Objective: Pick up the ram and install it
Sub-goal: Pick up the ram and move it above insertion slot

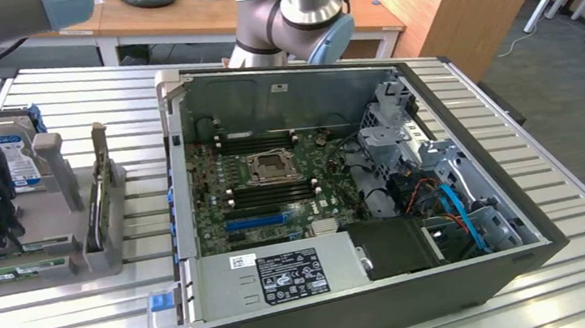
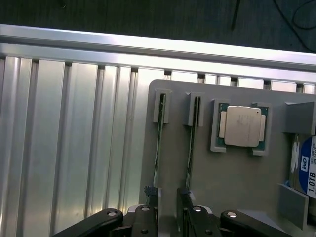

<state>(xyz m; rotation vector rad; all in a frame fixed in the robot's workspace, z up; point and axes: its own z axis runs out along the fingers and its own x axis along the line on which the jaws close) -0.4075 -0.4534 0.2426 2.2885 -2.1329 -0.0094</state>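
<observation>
Picking: gripper (image 2: 168,202), jaws apart, above ram (image 2: 158,143) at tray (image 2: 232,187) edge; gripping calls for centring on the stick.

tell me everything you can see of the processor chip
The processor chip is small and square: a dull silver metal lid over a green board peeking out at its edges. It lies flat, lid up, seated in a raised grey frame on the grey holder plate, between the slotted ram sticks and the hard drive. Only the frame touches it; the gripper, jaws open, is over by the ram sticks.
</observation>
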